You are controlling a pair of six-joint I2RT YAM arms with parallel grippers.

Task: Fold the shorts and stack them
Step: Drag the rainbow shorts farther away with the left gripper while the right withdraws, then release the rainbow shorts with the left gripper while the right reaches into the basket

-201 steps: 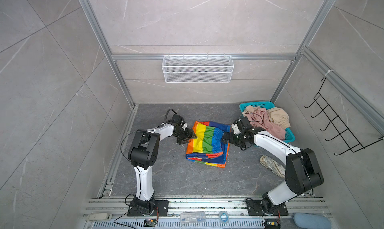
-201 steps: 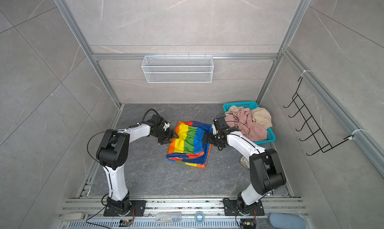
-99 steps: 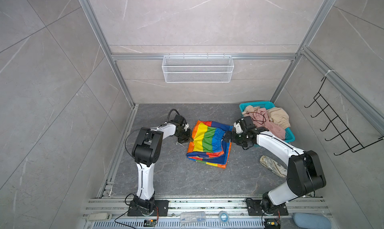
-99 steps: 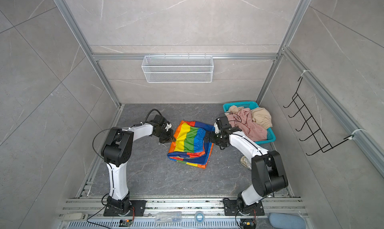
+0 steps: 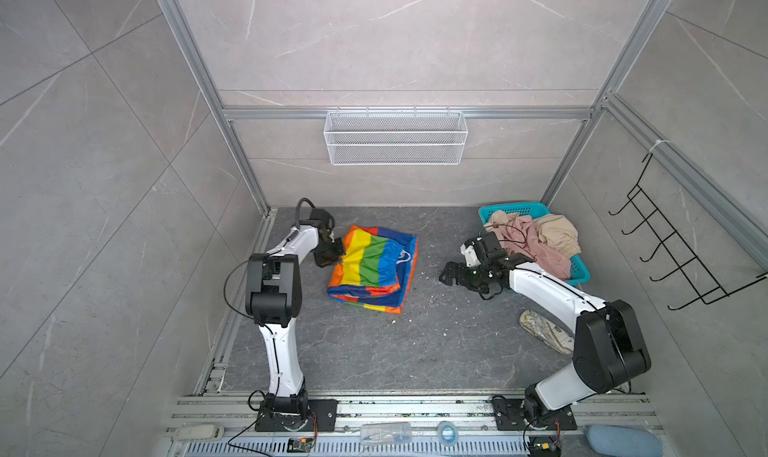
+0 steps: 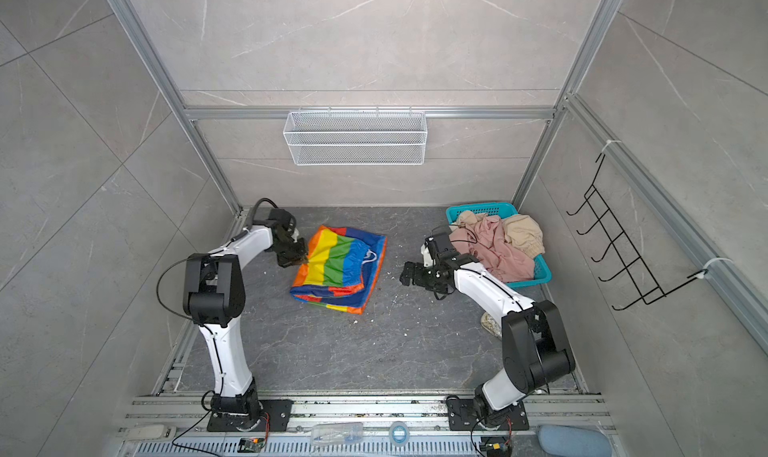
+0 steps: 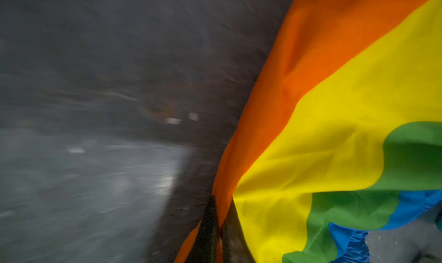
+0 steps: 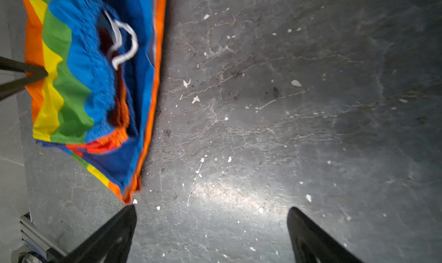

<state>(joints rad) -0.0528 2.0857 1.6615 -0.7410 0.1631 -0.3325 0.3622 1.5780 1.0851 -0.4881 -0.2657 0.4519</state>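
The rainbow-striped shorts (image 5: 374, 268) (image 6: 338, 268) lie folded on the dark floor, left of centre. My left gripper (image 5: 334, 253) (image 6: 300, 259) (image 7: 221, 209) is shut on their orange left edge (image 7: 287, 70). Its tips also show in the right wrist view (image 8: 45, 74), against the striped cloth (image 8: 79, 82). My right gripper (image 5: 446, 274) (image 6: 405, 274) (image 8: 211, 214) stands open over bare floor, a short way right of the shorts, holding nothing. The pink shorts (image 5: 536, 251) (image 6: 498, 253) and beige shorts (image 5: 557, 230) (image 6: 521, 230) lie crumpled in the teal basket (image 5: 515, 207) (image 6: 482, 207).
A patterned slipper-like item (image 5: 544, 330) (image 6: 490, 324) lies on the floor by the right arm. A white wire basket (image 5: 395, 137) hangs on the back wall and a black hook rack (image 5: 673, 251) on the right wall. Metal rails run along the front and left edges.
My left gripper has shut on the rainbow shorts' orange edge and pulled them left, away from the right gripper. The right gripper has stayed open and nearly in place.
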